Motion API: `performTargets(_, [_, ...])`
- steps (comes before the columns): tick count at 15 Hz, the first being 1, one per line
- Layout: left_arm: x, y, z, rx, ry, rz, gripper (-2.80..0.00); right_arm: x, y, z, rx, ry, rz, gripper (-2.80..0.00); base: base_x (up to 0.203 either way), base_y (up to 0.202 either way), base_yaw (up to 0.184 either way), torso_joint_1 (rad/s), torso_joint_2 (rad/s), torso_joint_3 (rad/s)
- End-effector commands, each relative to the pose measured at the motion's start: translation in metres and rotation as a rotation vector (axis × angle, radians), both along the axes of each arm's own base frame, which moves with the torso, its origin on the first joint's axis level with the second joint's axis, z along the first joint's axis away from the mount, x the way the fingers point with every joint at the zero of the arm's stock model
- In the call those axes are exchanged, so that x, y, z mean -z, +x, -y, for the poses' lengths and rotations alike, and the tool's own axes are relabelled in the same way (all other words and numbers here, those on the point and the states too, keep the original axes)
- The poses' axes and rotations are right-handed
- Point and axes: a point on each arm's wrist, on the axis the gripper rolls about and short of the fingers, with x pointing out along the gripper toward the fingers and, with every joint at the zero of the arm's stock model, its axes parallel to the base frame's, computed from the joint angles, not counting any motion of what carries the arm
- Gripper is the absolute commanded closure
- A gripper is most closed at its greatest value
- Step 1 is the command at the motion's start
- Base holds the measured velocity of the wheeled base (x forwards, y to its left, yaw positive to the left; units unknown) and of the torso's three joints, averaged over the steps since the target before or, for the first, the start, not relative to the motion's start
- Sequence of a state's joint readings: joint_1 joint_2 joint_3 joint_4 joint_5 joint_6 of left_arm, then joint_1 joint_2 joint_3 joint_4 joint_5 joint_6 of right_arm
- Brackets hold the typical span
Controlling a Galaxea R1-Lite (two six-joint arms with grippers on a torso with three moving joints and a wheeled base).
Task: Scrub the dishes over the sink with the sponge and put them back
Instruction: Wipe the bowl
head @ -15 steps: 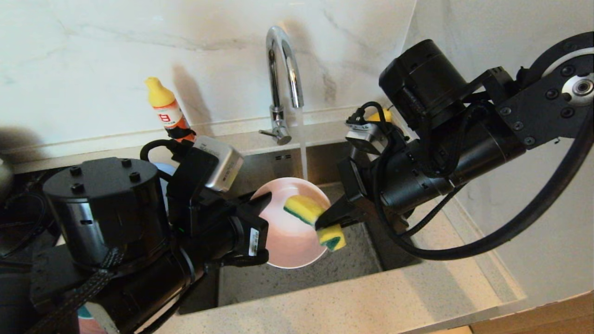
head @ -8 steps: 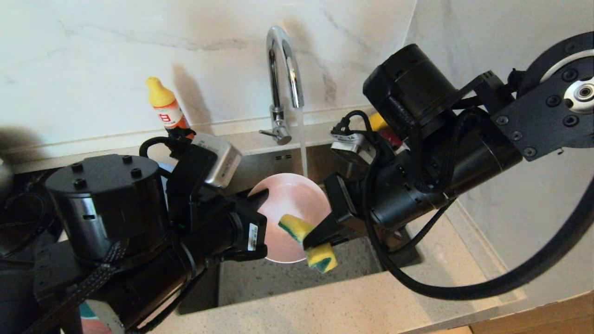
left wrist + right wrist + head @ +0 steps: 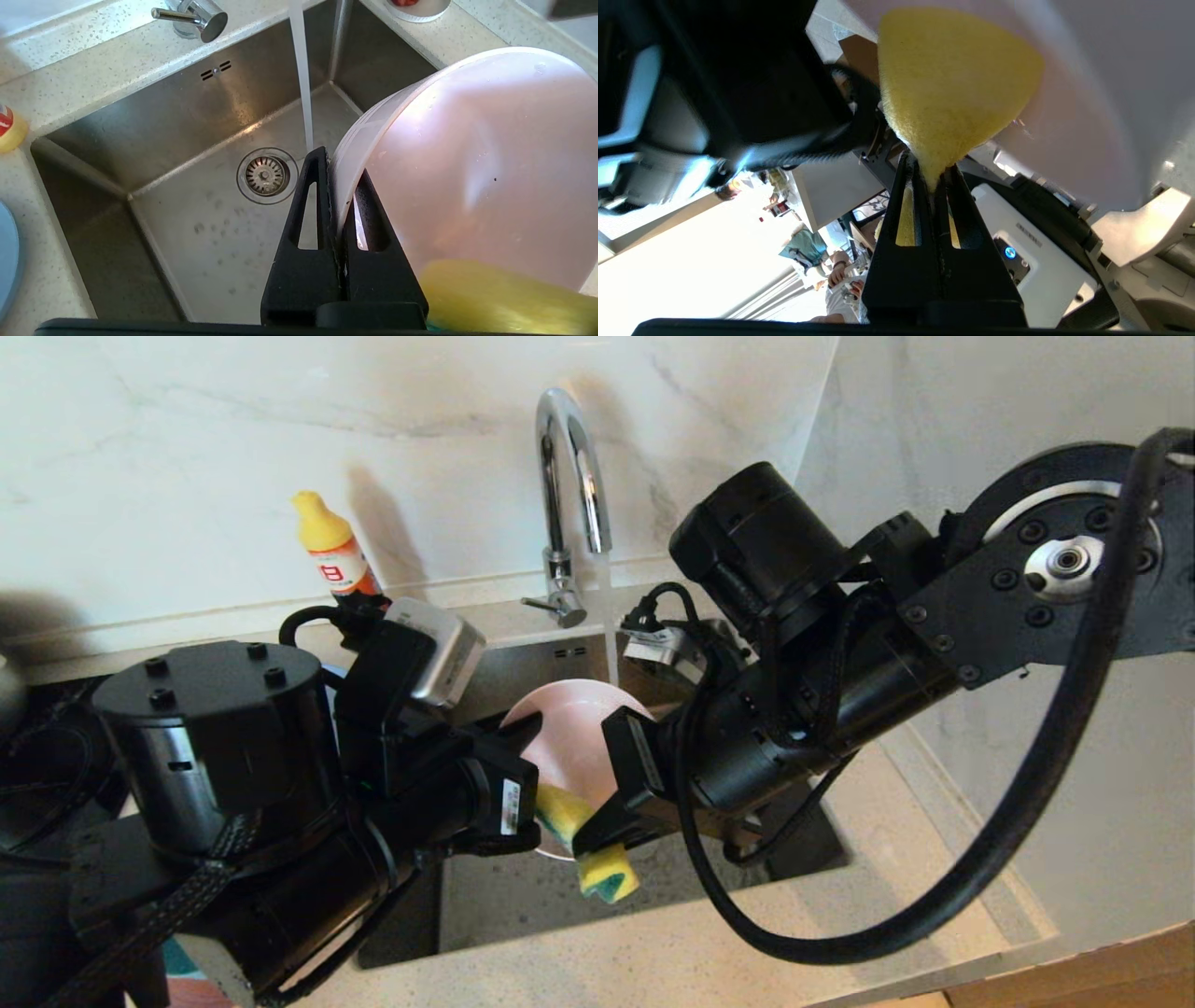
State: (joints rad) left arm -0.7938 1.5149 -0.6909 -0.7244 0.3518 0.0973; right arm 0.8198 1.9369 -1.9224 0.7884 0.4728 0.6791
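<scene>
My left gripper (image 3: pixel 338 168) is shut on the rim of the pale pink bowl (image 3: pixel 467 163), which it holds tilted on edge over the steel sink (image 3: pixel 187 130). In the head view the bowl (image 3: pixel 569 728) hangs between both arms, with the left gripper (image 3: pixel 523 739) at its left rim. My right gripper (image 3: pixel 930 170) is shut on the waist of the yellow-and-green sponge (image 3: pixel 952 79). The sponge (image 3: pixel 597 873) presses on the bowl's inner face at its lower rim, below the right gripper (image 3: pixel 597 835). Water runs from the chrome tap (image 3: pixel 565 457) just behind the bowl.
An orange bottle with a yellow cap (image 3: pixel 331 555) stands on the back ledge to the left. A blue plate (image 3: pixel 7 261) lies on the counter left of the sink. A small white saucer (image 3: pixel 416 4) sits at the basin's far right corner. The speckled counter (image 3: pixel 747 943) runs along the front.
My right gripper has dragged the sponge down and to the left across the bowl's face, from its middle to its lower rim. The left gripper has kept the bowl nearly still.
</scene>
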Motion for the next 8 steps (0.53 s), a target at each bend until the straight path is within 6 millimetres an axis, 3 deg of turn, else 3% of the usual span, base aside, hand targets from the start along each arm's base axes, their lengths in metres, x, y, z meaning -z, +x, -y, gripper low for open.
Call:
performTargets(1, [-0.002, 0.000, 0.000, -0.002, -0.006, 0.007, 0.00, 0.005, 0.005, -0.005, 0.001, 0.000, -0.007, 0.00, 0.000, 0.000, 0.000, 0.000, 0.00, 0.000])
performTargets(4, [-0.001, 0.000, 0.000, -0.003, -0.005, 0.006, 0.00, 0.003, 0.003, -0.003, 0.003, 0.005, -0.004, 0.00, 0.000, 0.000, 0.000, 0.000, 0.00, 0.000])
performTargets(8, [-0.001, 0.000, -0.001, -0.003, -0.003, 0.005, 0.00, -0.005, 0.007, 0.014, 0.048, 0.002, -0.004, 0.00, 0.000, 0.000, 0.000, 0.000, 0.00, 0.000])
